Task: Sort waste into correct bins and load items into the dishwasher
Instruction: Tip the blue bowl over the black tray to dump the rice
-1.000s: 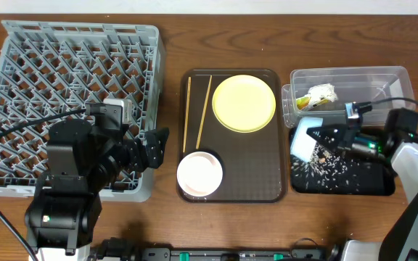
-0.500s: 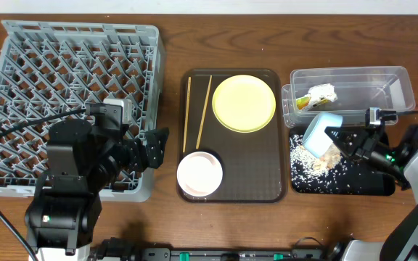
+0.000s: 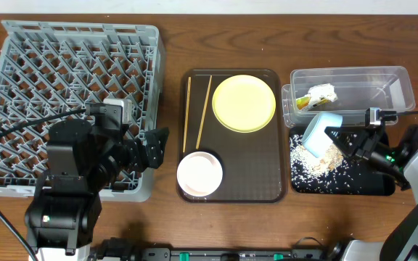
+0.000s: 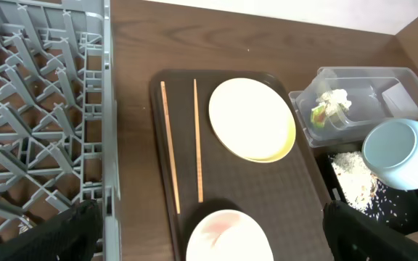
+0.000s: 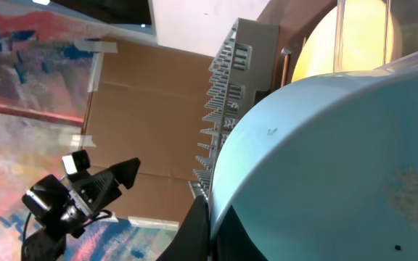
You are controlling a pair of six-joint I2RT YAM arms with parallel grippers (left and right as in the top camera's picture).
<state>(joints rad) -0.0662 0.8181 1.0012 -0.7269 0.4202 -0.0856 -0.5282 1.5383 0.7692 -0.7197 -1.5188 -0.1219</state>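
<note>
My right gripper (image 3: 339, 141) is shut on the rim of the light blue bowl (image 3: 318, 135), holding it tipped on its side over the black tray (image 3: 354, 185). Beige rice grains (image 3: 312, 161) lie heaped at the tray's left end. In the right wrist view the bowl (image 5: 325, 145) fills the right part of the frame, its rim pinched between the fingers (image 5: 198, 225). The clear tub (image 3: 369, 78) holds the wrapper and napkin (image 3: 318, 96). My left gripper (image 4: 209, 232) stands open above the right edge of the grey dish rack, to the left of the cream-white bowl (image 3: 199, 174). The yellow plate (image 3: 244, 103) and two chopsticks (image 3: 188, 109) lie on the brown tray.
The brown serving tray (image 3: 256, 181) sits in the middle between the rack and the two bins. A clear lid piece (image 3: 288, 107) leans at the tub's left end. My left arm's body overlaps the rack's front right corner.
Over the last second my right gripper drew back to the right and tipped the blue bowl; the rice now lies heaped at the black tray's left end. The left arm has not moved.
</note>
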